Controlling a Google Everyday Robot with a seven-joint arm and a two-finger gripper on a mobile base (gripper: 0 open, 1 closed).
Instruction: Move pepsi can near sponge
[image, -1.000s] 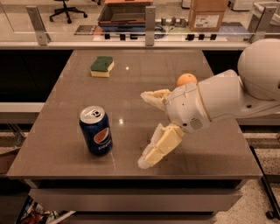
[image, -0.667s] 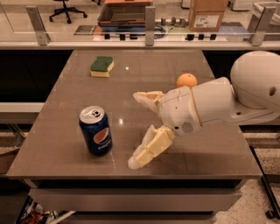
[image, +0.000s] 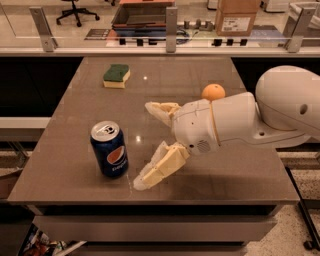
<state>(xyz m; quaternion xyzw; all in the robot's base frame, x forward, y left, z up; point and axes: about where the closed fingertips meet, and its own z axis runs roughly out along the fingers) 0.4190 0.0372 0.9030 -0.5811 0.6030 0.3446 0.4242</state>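
Observation:
The pepsi can (image: 109, 149), dark blue with a silver top, stands upright near the table's front left. The sponge (image: 116, 75), green top over yellow foam, lies at the far left of the table. My gripper (image: 143, 145) comes in from the right, open and empty, with its pale fingers (image: 159, 167) spread wide. It sits just right of the can, with a small gap between the near fingertip and the can.
An orange round fruit (image: 213, 92) sits on the brown table (image: 60, 125) behind my arm (image: 250, 117). A glass rail with metal posts (image: 171, 22) runs along the far edge. A cardboard box (image: 238, 16) stands beyond it.
My gripper has moved left, toward the can, with its fingers still spread. The can, sponge and fruit have not moved.

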